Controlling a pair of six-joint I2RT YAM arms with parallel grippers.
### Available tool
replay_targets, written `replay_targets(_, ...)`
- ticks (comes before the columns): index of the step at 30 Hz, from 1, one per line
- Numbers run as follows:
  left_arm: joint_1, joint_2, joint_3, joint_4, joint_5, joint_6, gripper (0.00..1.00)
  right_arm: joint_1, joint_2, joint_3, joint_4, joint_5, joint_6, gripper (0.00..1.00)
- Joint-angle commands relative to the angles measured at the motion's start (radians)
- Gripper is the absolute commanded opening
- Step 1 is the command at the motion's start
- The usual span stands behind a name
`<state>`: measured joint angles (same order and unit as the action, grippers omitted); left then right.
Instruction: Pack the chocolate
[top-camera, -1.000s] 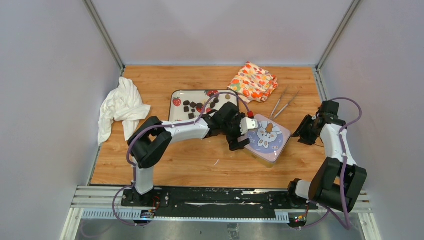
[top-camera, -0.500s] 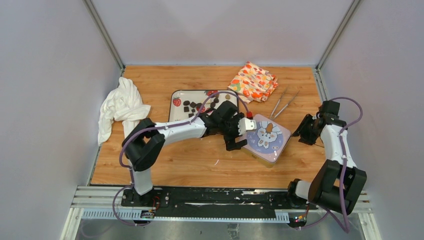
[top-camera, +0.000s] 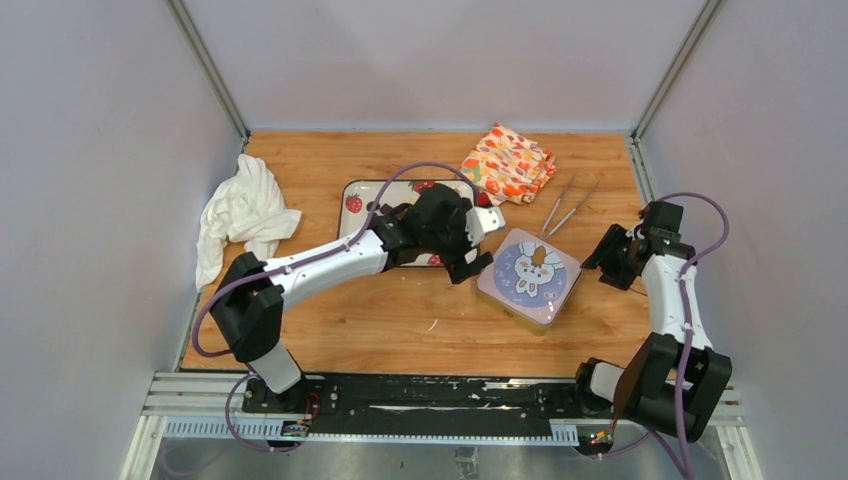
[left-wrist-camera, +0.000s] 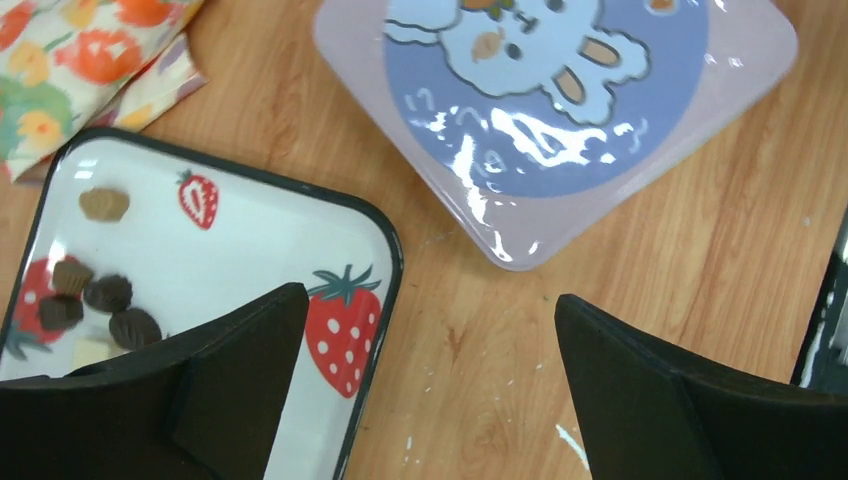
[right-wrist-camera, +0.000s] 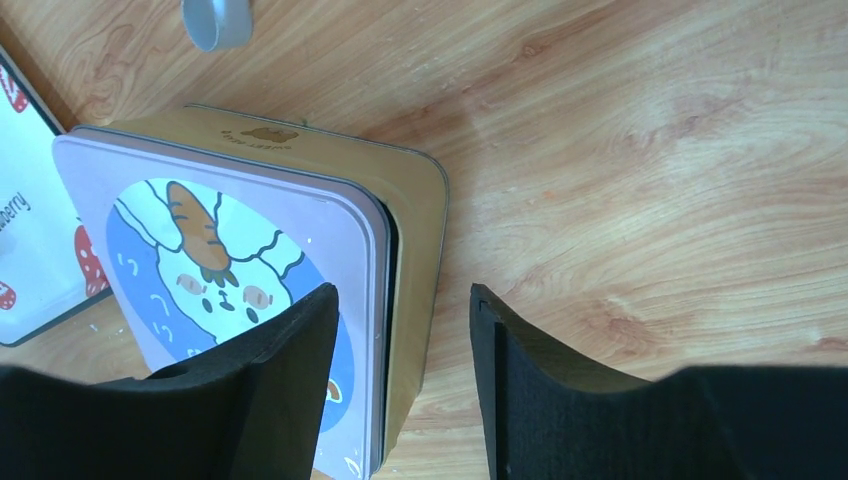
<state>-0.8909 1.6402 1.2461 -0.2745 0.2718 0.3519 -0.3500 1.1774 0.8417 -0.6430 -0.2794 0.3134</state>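
The chocolate (left-wrist-camera: 108, 295) is several small brown, tan and cream pieces lying across the middle and back right of the strawberry-print tray (left-wrist-camera: 260, 240). In the top view my left arm covers most of the tray (top-camera: 352, 222) and hides the pieces. My left gripper (left-wrist-camera: 430, 310) hangs wide open over the tray's right rim and bare wood, holding nothing. To its right sits the tin (top-camera: 528, 282), with the bunny lid (left-wrist-camera: 555, 100) resting on it. My right gripper (right-wrist-camera: 403, 300) is open beside the tin's (right-wrist-camera: 415, 260) right edge, gripping nothing.
Metal tweezers (top-camera: 566, 208) lie behind the tin. A folded floral cloth (top-camera: 507, 162) sits at the back, and a crumpled white cloth (top-camera: 243, 215) lies at the left table edge. Grey walls enclose the wooden table (top-camera: 400, 320).
My left gripper has risen between the tin's left edge and the tray's right end. My right gripper's jaws have spread a little wider; that arm has barely moved.
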Motion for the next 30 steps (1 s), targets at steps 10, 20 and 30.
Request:
replay_targets(10, 0.069, 0.221, 0.427, -0.190, -0.291, -0.567, 1.00, -0.014, -0.062, -0.040, 0.024, -0.095, -0.032, 0.56)
replay_targets(20, 0.063, 0.354, 0.458, -0.237, -0.069, -0.625, 0.98, -0.010, -0.037, -0.038, 0.039, -0.171, -0.042, 0.55)
replay_targets(30, 0.063, 0.448, 0.464, -0.203, -0.029, -0.664, 0.94, -0.011, -0.015, -0.044, 0.004, -0.133, -0.045, 0.55)
